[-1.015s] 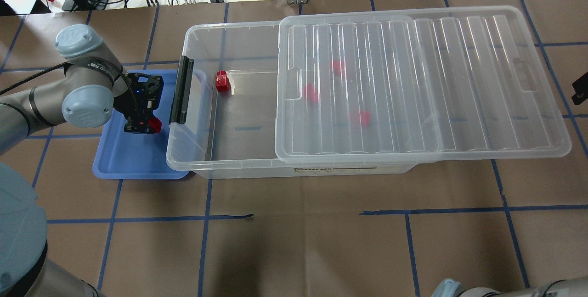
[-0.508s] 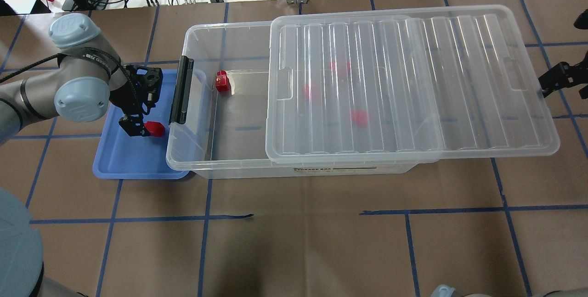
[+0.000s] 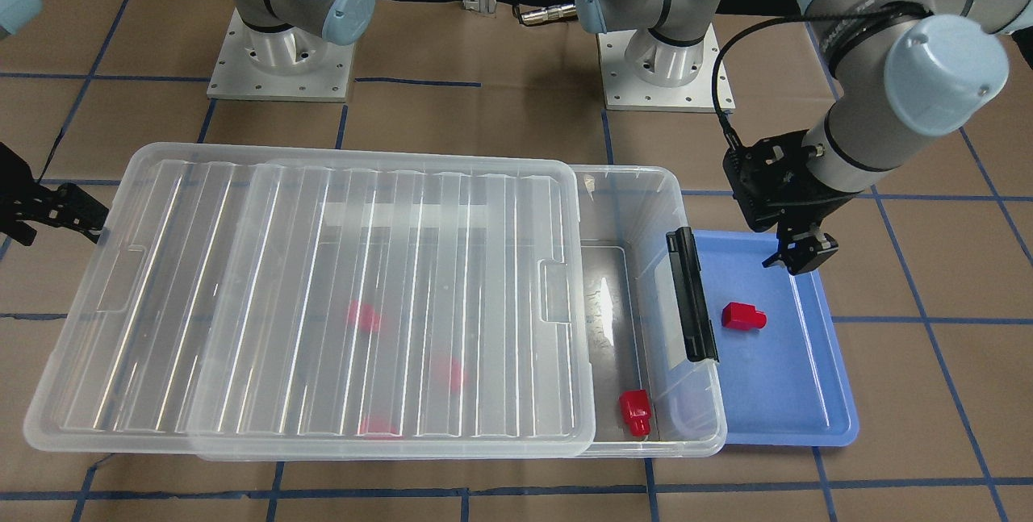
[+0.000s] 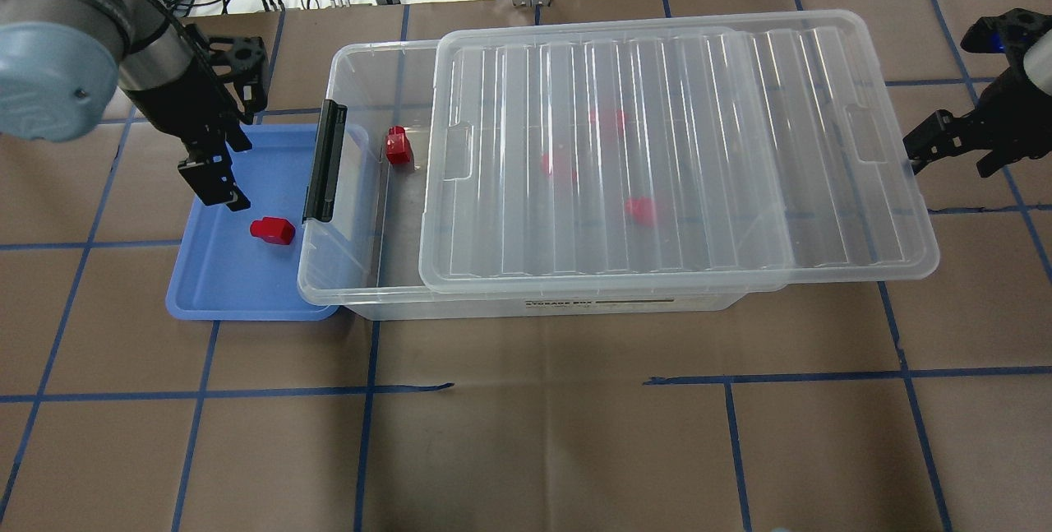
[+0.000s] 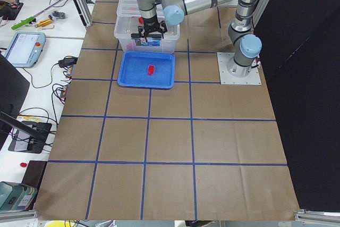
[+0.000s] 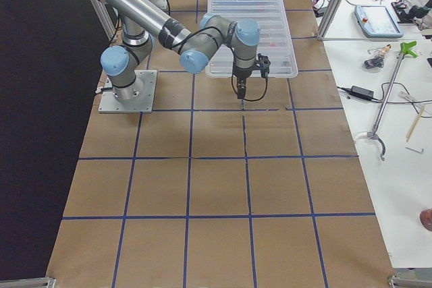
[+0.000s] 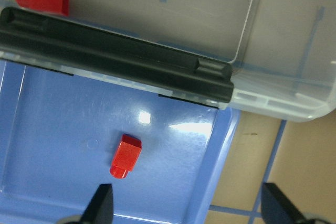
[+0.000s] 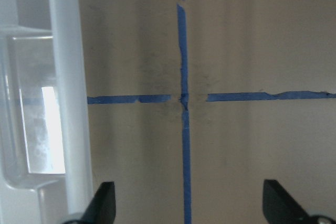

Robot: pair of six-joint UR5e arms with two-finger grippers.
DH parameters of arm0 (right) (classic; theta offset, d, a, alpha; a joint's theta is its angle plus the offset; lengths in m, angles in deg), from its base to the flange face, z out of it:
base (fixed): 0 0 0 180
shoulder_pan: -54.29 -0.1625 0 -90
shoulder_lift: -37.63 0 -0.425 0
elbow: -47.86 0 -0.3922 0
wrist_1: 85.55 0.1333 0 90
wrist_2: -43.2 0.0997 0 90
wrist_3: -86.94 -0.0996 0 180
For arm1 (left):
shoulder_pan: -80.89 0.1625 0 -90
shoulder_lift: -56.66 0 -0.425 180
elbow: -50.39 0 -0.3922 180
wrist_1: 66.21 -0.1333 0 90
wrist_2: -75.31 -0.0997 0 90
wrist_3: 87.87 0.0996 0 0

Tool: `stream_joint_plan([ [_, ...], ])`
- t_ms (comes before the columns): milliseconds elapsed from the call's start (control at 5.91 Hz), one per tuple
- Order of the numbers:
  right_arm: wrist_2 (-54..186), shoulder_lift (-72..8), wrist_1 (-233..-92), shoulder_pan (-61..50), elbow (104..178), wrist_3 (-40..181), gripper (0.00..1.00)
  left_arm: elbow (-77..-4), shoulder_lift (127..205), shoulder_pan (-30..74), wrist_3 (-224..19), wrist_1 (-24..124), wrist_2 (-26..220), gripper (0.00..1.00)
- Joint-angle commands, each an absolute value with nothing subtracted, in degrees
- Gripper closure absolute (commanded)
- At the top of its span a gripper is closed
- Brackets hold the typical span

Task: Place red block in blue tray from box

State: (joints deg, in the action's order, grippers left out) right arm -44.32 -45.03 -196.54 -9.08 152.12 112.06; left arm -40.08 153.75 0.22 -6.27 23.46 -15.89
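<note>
1. Left gripper (image 4: 215, 184) first: we see it hanging above the shallow blue plastic tray (image 4: 222, 285), with nothing in it.
2. From above we only see this gripper from the side. The left wrist camera shows us more: the two black fingertips (image 7: 103, 203) are far apart, and only tray floor, the tray's rim and some brown table lie between them.
3. We find the small bright red plastic block (image 4: 272, 230) lying on its side on the tray floor. It is apart from the gripper and near the box, and its little nub points away from the box.
4. Right beside the tray sits the big clear plastic box (image 4: 411, 306). Its black latch bar (image 4: 326, 160) stands between the block in the tray and a second red block (image 4: 398, 145), which sits in the open part of the box.
5. The ribbed clear lid (image 4: 682, 154) covers most of the box and leaves only a strip open at the latch end. Under it we see three more red shapes (image 4: 641, 210), too blurry to tell much about.
6. The right gripper (image 4: 919, 145) is just beside the other short end of the lid. From above we cannot tell if it touches.
7. Its wrist camera shows us its fingertips (image 8: 105, 203) wide apart over the brown paper table (image 8: 236, 51), where blue tape lines (image 8: 182, 77) cross. The lid edge is off to one side, outside the fingers.
</note>
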Motion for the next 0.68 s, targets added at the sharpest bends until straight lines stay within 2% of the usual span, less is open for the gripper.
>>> stream_joint_plan([
  [0,-44.3,-45.6,-196.7,-16.0,152.7,104.5,0.0,-32.8,150.5,-4.3,-21.8,30.1,-15.8,0.02],
  [508,-44.7,-46.7,-196.3,-20.2,150.0,100.3,0.0,-32.9,149.8,-6.0,-64.7,28.4,-15.8,0.02],
])
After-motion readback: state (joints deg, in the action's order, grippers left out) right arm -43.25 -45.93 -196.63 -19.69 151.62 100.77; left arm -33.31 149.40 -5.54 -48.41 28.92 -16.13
